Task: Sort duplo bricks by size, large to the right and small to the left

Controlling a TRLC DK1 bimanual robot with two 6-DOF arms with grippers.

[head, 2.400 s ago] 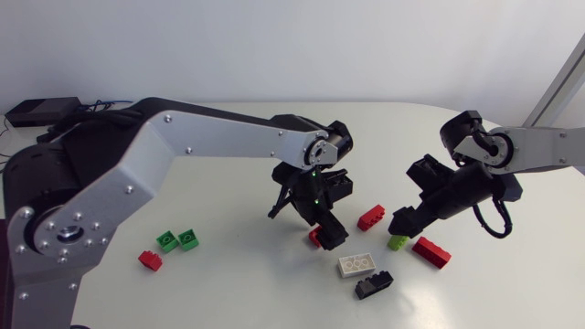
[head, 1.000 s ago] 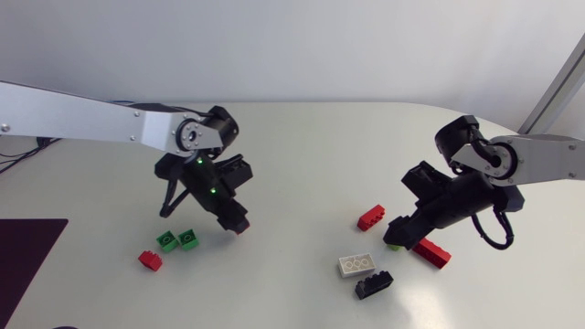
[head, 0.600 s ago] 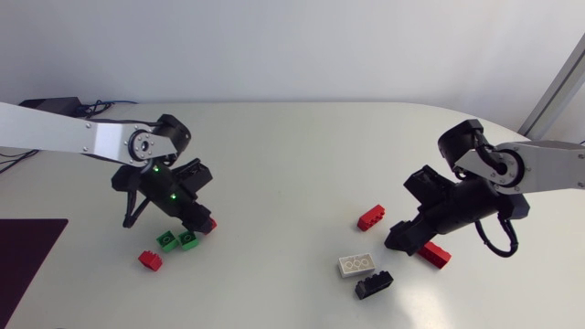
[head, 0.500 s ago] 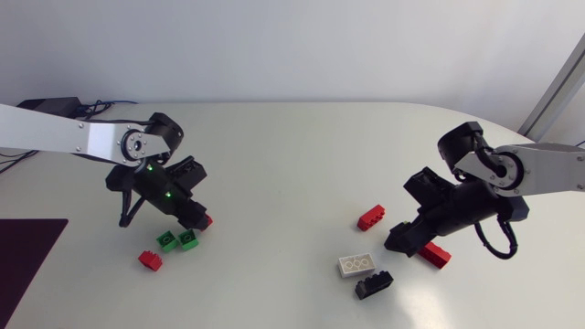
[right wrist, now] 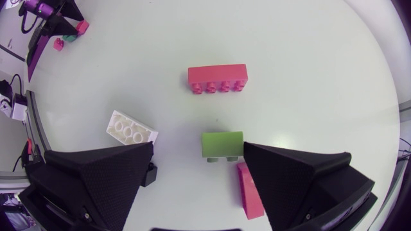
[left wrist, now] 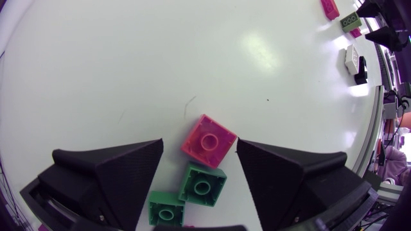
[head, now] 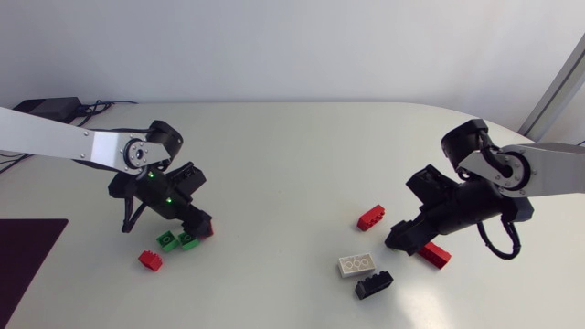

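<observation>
Between the spread wedge fingers of my left gripper [left wrist: 199, 144] sits a small red square plastic brick [left wrist: 209, 138], hollow underside up, with neither finger clearly pressing it. I judge it set down on the white table [left wrist: 128, 64] and released. It lies just beside a pair of small green square bricks [left wrist: 202, 185], with a second small red brick [head: 150, 260] near them, so the small pieces gather on my left as the task asks.

Across the table my right gripper [right wrist: 198, 145] is likewise spread, low over a small lime-green brick [right wrist: 223, 144] lying untouched between its fingers. That one belongs left, I think. Around it lie larger pieces: a long red brick [right wrist: 218, 78] ahead, another long red brick [right wrist: 247, 189] beside one finger, a white brick [right wrist: 131, 128] and a black brick [head: 374, 284].
</observation>
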